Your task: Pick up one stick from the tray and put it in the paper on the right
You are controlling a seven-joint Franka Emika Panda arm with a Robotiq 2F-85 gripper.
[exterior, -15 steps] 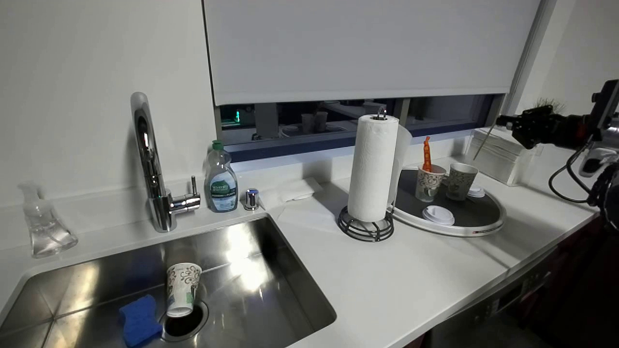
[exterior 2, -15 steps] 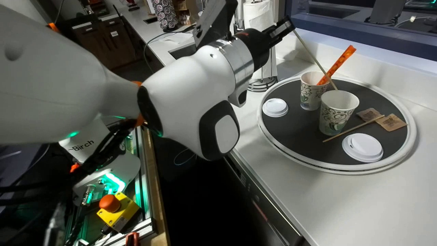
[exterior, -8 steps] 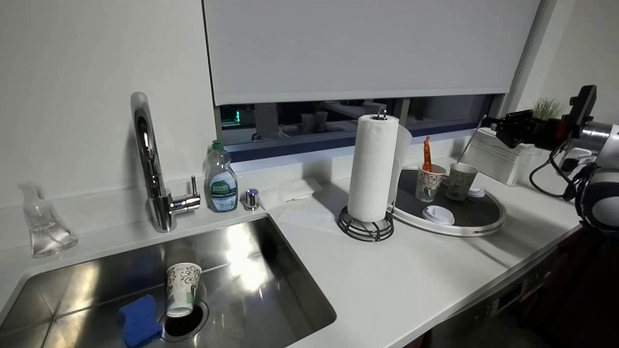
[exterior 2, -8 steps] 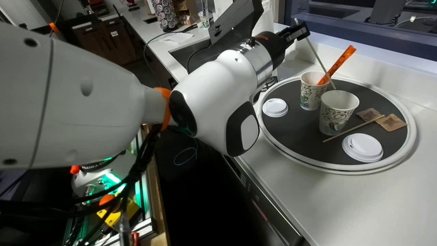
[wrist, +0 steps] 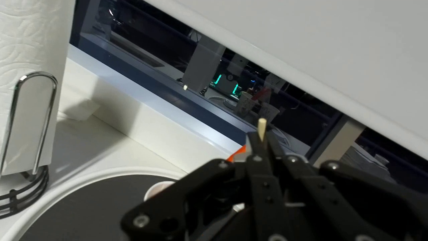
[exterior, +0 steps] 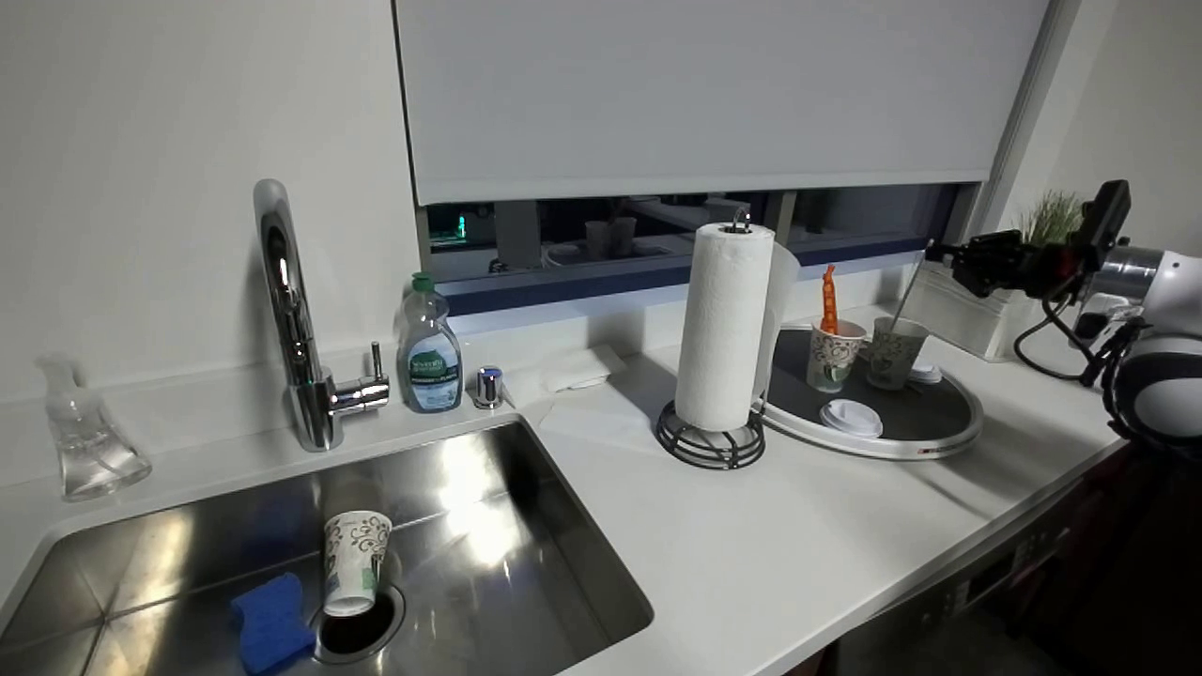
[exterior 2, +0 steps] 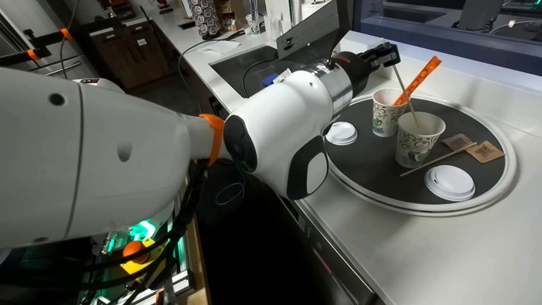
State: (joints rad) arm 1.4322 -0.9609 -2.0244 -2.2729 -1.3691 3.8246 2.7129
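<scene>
Looks like placing: black two-finger gripper (exterior 2: 390,55), upper right, pinching thin pale wooden stick (exterior 2: 400,82), tip at mouth of rightmost white patterned paper cup (exterior 2: 415,148); next: lower, release

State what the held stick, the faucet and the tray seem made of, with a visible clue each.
Held stick: probably bare wood, pale tan and matte.
Faucet: likely chromed metal, polished; sharp, bright reflections.
Tray: dark matte surface, smooth pale rim; plastic or coated metal, unclear.
</scene>
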